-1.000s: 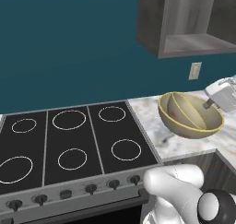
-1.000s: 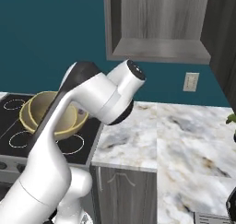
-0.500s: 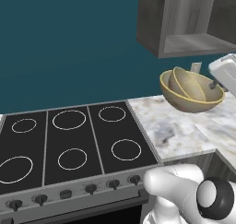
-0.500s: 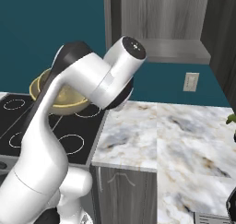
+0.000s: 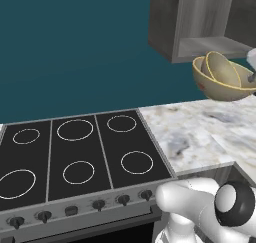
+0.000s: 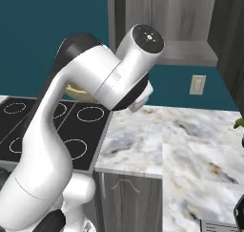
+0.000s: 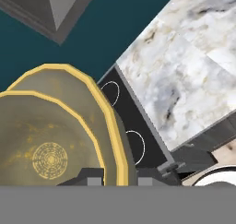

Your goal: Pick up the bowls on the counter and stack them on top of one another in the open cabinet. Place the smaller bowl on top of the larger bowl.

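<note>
1. Olive-yellow and pale-rimmed, the larger bowl [image 5: 220, 87] hangs in the air just below the open cabinet [image 5: 200, 22], with the smaller bowl [image 5: 224, 71] already nested inside it, tilted up on edge.
2. In the hand view the fingers [image 7: 119, 178] sit either side of the larger bowl's rim at the bottom edge, and I judge them clamped on it, since both bowls are off the bench [image 5: 200, 129].
3. By my reckoning the pick-up and the stacking order are settled: small in large. What is left is carrying the pair onto the cabinet's shelf, setting it level and letting go.
4. The bowls look glazed, round and deep, the inner one showing a fine ringed pattern at its base in the hand view.
5. The cabinet is grey wood-grain, a plain doorless box; the bench is veined white-grey marble; beside it lies a flat black stovetop [image 5: 75, 152] with white burner rings.
</note>
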Motion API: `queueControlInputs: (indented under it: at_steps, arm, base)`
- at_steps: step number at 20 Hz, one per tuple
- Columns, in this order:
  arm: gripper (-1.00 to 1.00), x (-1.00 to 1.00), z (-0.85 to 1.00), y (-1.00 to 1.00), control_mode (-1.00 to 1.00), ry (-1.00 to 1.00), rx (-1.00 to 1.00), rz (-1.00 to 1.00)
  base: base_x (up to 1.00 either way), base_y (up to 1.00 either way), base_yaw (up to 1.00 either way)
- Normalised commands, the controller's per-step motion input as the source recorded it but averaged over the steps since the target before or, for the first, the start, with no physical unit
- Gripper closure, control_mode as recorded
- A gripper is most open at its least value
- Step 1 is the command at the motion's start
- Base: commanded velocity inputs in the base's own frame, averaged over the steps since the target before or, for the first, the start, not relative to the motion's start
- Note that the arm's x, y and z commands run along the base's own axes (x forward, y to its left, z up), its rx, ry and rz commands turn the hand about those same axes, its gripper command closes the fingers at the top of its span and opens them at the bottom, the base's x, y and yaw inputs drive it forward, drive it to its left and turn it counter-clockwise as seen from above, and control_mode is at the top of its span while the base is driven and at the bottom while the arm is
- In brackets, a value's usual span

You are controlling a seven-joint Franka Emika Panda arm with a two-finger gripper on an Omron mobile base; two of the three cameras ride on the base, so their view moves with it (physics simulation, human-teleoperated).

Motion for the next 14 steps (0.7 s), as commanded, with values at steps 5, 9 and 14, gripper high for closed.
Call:
queueControlInputs:
  at_steps: [5, 9, 14]
  arm:
    - [1.00, 0.07, 0.28, -0.50, -1.00, 0.00, 0.06, -0.33]
    - [1.00, 0.11, 0.27, -0.53, -1.00, 0.01, 0.07, -0.34]
    - [1.00, 0.08, 0.26, -0.54, -1.00, 0.00, 0.08, -0.30]
  base:
    - [0.00, 0.00, 0.00]
    - [0.00, 0.00, 0.00]
    - [0.00, 0.00, 0.00]
